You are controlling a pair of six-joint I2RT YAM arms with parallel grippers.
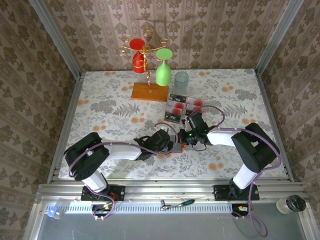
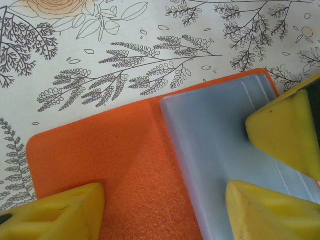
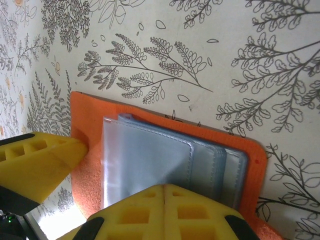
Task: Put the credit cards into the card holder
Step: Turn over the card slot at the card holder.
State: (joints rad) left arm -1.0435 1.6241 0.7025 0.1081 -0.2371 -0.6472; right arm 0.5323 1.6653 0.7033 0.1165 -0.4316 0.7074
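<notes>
Overhead, the left gripper and right gripper are meeting over the orange card holder at the near middle of the table, with the credit cards lying just beyond; the wrist cameras are showing its clear sleeves lying open; the left pincer is standing spread apart, the right nearly shut, yellow fingers over it.

Orange card holder lies open; credit cards lie clustered nearby.
</notes>
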